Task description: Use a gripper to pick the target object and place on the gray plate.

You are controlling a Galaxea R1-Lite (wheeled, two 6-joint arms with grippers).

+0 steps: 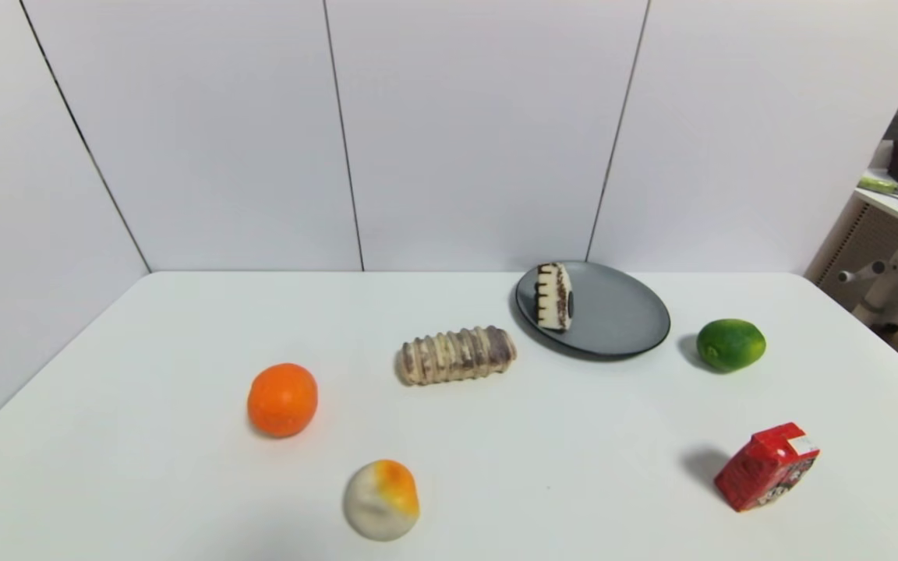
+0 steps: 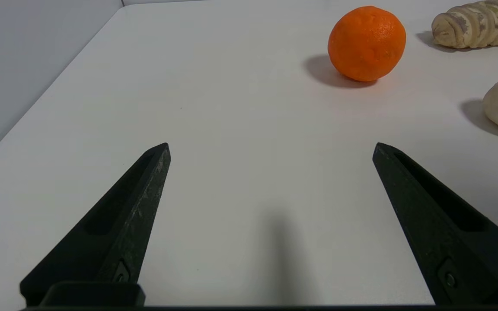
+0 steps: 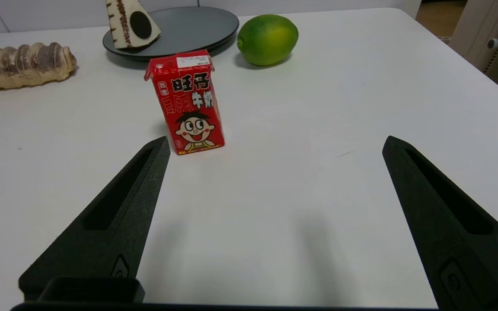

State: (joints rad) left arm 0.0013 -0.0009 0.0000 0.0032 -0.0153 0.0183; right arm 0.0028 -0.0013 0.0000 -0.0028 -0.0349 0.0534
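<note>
The cake slice (image 1: 554,297) lies on its side on the left part of the gray plate (image 1: 613,315) at the table's back right. It also shows in the right wrist view (image 3: 130,23) on the plate (image 3: 197,23). Neither arm shows in the head view. My left gripper (image 2: 271,147) is open and empty over bare table near the front left. My right gripper (image 3: 276,142) is open and empty over bare table near the front right, short of the red carton (image 3: 188,103).
A striped bread roll (image 1: 457,355) lies left of the plate. An orange (image 1: 282,399) and a cream-and-orange bun (image 1: 381,499) sit at the front left. A lime (image 1: 730,344) sits right of the plate. A red milk carton (image 1: 768,466) stands at the front right.
</note>
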